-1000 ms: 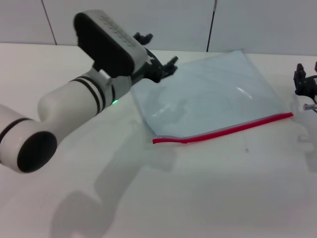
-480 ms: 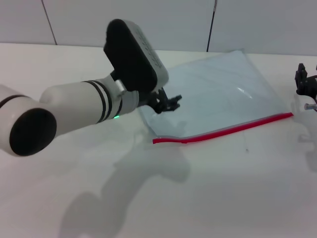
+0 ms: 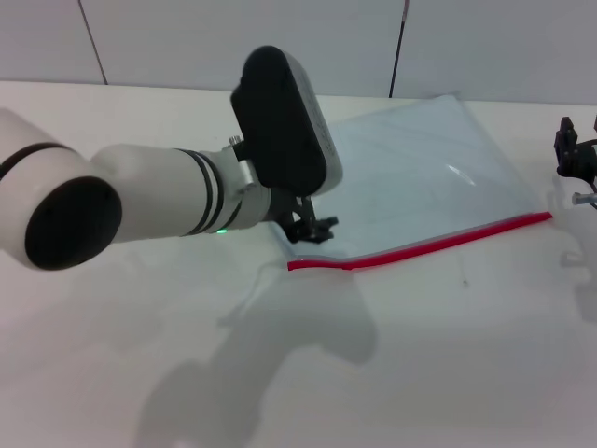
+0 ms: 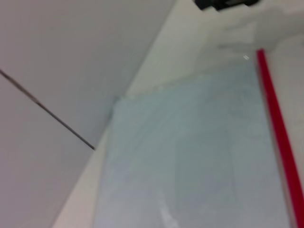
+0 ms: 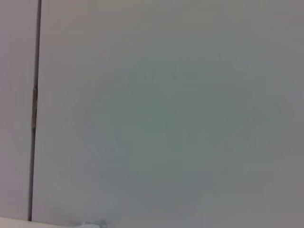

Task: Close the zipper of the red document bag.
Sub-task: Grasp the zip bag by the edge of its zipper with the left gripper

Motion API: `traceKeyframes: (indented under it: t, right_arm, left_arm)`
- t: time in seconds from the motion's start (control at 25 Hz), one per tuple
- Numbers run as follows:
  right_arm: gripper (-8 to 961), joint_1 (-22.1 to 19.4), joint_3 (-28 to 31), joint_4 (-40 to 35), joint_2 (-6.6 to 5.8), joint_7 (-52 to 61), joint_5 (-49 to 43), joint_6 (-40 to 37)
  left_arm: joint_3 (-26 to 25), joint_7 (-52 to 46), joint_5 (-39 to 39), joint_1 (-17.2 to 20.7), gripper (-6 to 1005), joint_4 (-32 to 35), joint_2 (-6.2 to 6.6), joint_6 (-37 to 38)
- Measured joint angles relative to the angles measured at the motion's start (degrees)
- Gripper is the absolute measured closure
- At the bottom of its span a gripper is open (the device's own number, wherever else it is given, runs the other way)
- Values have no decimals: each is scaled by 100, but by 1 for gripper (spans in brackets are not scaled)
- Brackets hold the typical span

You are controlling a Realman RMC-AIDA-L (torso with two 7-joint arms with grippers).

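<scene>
Zipper runs as a thin red strip along the near long edge of the red document bag, a flat pale blue-grey pouch lying on the white bench, right of centre in the head view. No slider can be made out along the strip.

At the left, the left arm reaches across the bench, and its left pincer hangs just above the bag's near left corner, close to the left end of the strip. That placing looks chosen to reach the zipper's end, where a closing pull would likely begin. Its tips are wide apart, and contact with the bag is not clear. The left wrist view looks along the bag, with the red strip down 1 side.

The bag lies nearly flat, its near edge slightly raised at the left end, so it may slide if pulled without a hold on it.

At the far right edge, the right pincer sits parked near the bag's right corner, apart from it; its tips are partly open.

The bench is plain white, backed by pale wall panels with 2 dark seams.
</scene>
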Motion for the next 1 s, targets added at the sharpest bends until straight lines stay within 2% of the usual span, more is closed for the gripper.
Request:
traceKeyframes:
  t: [0.24,0.48,0.68,1.0]
  right_arm:
    - [530,8,0,0,0,0,0,0]
    - [530,9,0,0,0,0,0,0]
    - [530,18,0,0,0,0,0,0]
    - [531,18,0,0,0,0,0,0]
  left_arm:
    - [39,3,132,-184,167,-17,-1,-772]
    - [49,6,148,-287,171,-205,-6,-1207]
    - [51,8,150,-294,172,-465,-9,-1491]
    - [155,8,254,-347,173,-382,-9,-1735]
